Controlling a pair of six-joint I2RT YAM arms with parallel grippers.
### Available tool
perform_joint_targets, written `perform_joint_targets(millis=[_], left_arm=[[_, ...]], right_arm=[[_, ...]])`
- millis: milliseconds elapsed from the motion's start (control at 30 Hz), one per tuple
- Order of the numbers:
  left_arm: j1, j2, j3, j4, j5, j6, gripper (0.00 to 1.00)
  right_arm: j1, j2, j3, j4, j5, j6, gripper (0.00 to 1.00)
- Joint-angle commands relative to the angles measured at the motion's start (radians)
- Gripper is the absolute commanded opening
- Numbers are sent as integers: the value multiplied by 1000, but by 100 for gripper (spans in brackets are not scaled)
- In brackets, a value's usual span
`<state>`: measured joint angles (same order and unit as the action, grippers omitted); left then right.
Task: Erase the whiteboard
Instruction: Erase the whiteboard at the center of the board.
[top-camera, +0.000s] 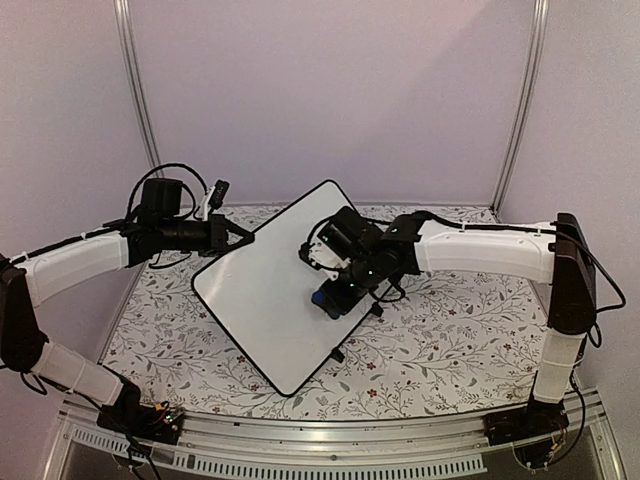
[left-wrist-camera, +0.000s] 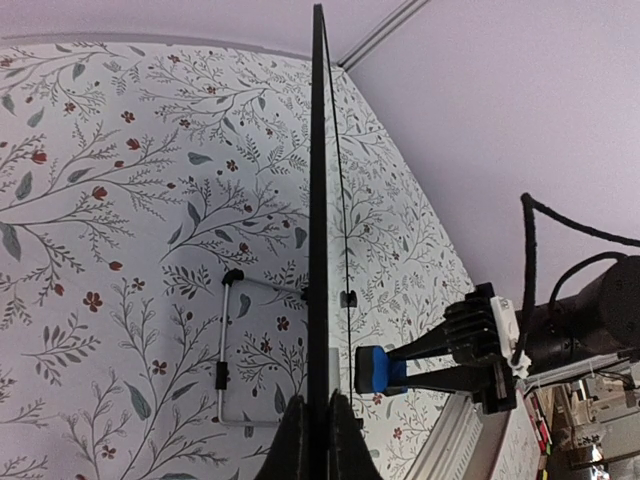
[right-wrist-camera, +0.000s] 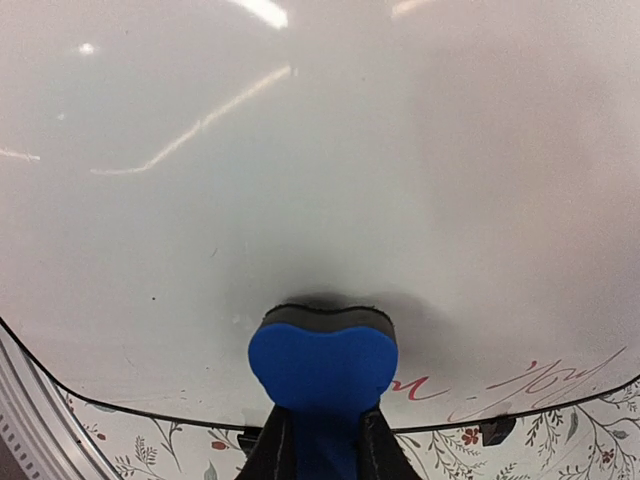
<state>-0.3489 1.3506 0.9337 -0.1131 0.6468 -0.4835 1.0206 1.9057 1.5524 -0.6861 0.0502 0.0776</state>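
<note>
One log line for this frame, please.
left gripper: shut on whiteboard edge | right gripper: shut on blue eraser, against board face | remaining: red writing near one edge | status: unfinished

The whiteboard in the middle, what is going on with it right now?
Two robot arms are cleaning the whiteboard. The left tool is shut on its edge and steadies it. The right tool is shut on a blue eraser, set against the white face. Most of the board looks clean, but some red writing is left near its rim.
</note>
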Motion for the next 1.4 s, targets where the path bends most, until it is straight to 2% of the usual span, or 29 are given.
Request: perform_joint_targets(millis=[0,233,433,1367], left_arm=[[17,7,-13,-7,-47,16,0],[17,7,-13,-8,-49,17,0],[18,11,-12,-7,-45,14,0],[17,13,-12,-7,-44,15,0]], right_arm=[[-35,15,48,37,25,-12,8],[-62,43,14,47,-69,-20,8],[-62,25,-85,71,-146,-20,8],[-11,-29,-236,39,-124,1,8]])
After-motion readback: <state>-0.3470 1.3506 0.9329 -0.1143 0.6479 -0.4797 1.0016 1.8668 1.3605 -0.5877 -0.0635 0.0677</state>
